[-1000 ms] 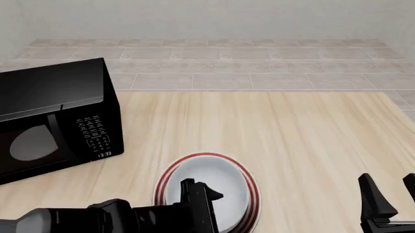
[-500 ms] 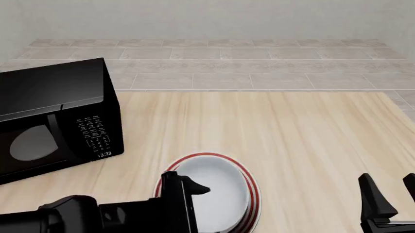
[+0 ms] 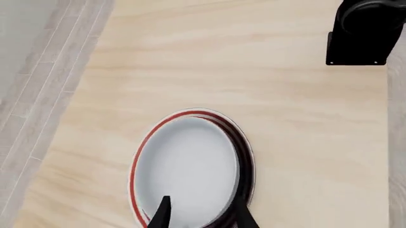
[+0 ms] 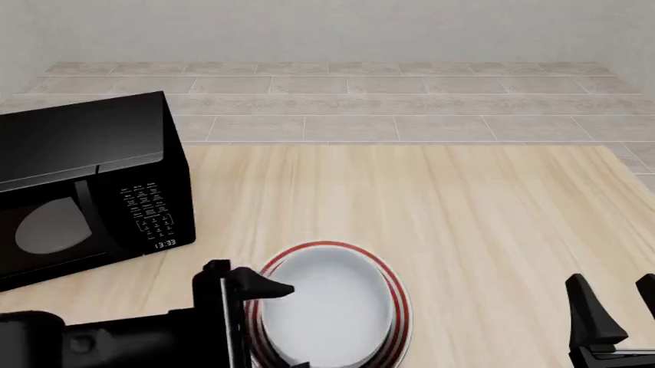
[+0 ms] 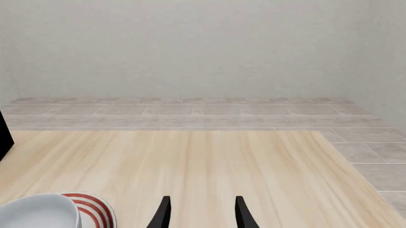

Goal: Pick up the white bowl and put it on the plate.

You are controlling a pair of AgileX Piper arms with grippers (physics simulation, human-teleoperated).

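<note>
two arms in play, and your left gripper (image 4: 256, 285) hangs just off the left rim of the plate (image 4: 399, 303), fingers parted with nothing between them. in the left wrist view those fingertips (image 3: 163, 209) straddle the near edge of the white bowl (image 3: 187, 168) without closing on it, one over the bowl's inside, the other over the rim side. the bowl (image 4: 327, 307) sits upright, mouth up, inside the red rings, near the table's front edge and a little left of centre; being round, it has no long axis to line up with. your right gripper (image 5: 199, 213) waits low at the front right corner, well apart from the plate, fingers spread and holding nothing. you have broad bare wood on the table (image 4: 461, 207) beyond and to the right of the plate, out to the far edge and the right edge. on your left, the black microwave (image 4: 87, 184) stands near the plate, narrowing the room on that side.
</note>
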